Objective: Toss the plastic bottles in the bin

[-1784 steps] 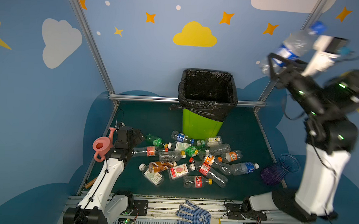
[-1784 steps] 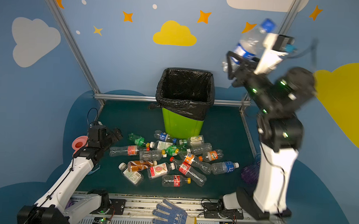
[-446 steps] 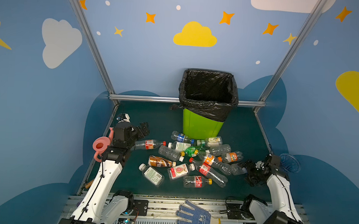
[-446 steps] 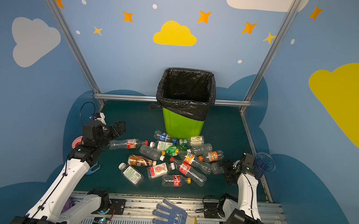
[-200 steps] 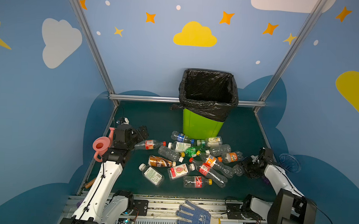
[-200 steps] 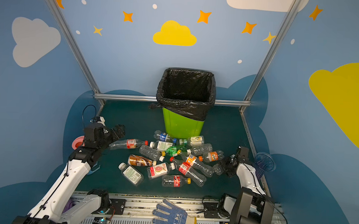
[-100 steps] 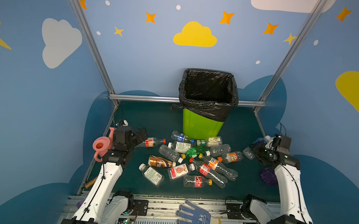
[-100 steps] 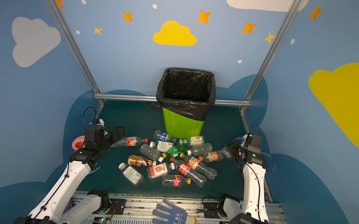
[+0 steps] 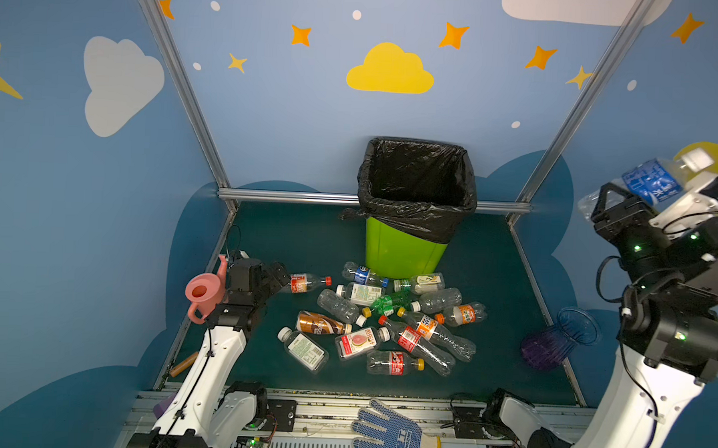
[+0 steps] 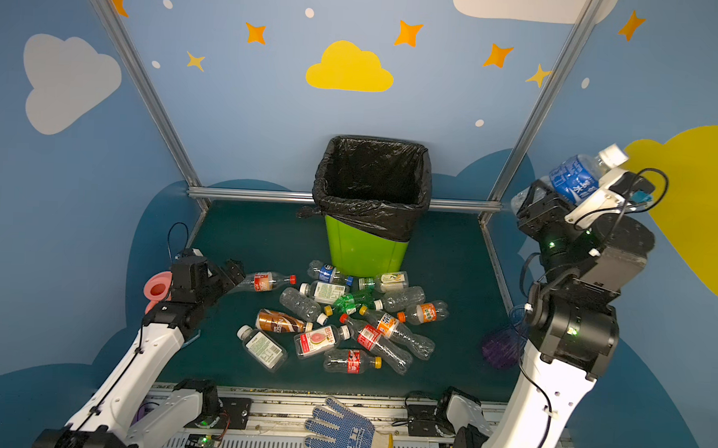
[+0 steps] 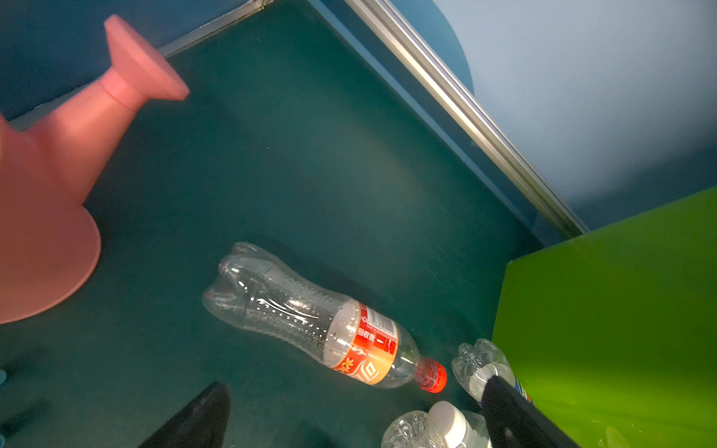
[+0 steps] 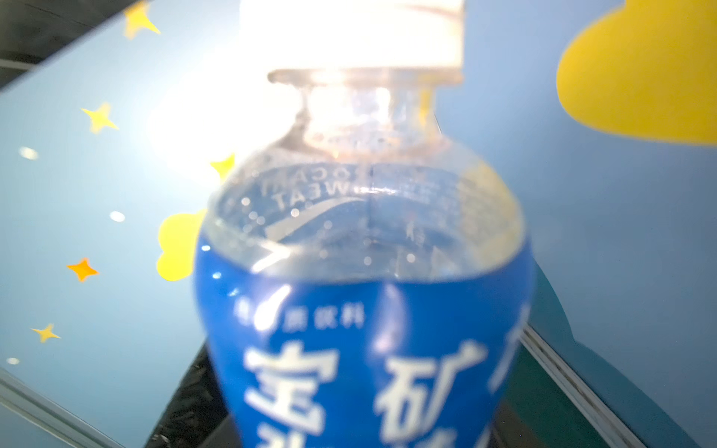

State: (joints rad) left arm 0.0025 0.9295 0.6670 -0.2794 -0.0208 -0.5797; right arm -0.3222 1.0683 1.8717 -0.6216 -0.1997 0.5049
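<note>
The blue-labelled bottle point(image 9: 650, 181) point(image 10: 575, 180) point(image 12: 361, 310) is up in the air on the right side of the surface point(image 9: 298, 239), pinched in my right gripper point(image 9: 612, 198) point(image 10: 537, 195). The jaws are closed around its lower body. Its white cap tilts up and away from the bin point(image 9: 402, 252) point(image 10: 360, 250), and its base points back toward it. In the right wrist view the bottle fills the frame cap-up, with the fingers themselves hidden below. The held bottle is well apart from the bin, off to the right of the black-bagged rim.

The bin stands at the middle of the far edge of the surface. The rest of the bottles point(image 9: 386, 322) point(image 10: 344, 324) lie in a loose heap just in front of it, around the centre of the surface.

On the left side one red-labelled bottle point(image 9: 307, 282) point(image 10: 265, 281) point(image 11: 322, 322) lies apart from the heap, red cap toward the bin. My left gripper point(image 9: 278, 275) point(image 10: 230, 275) point(image 11: 357, 384) sits low just beside it with the jaws spread wide. In the left wrist view the two fingertips stand on either side of the cap end, not touching it, and the bin's green wall point(image 11: 605, 310) is close by.

A pink watering can point(image 9: 202, 293) point(image 11: 50, 194) stands at the left edge behind that gripper. A blue-purple vase point(image 9: 560, 342) lies on its side near the right edge, and a blue glove point(image 9: 389, 438) rests on the rail along the near edge
</note>
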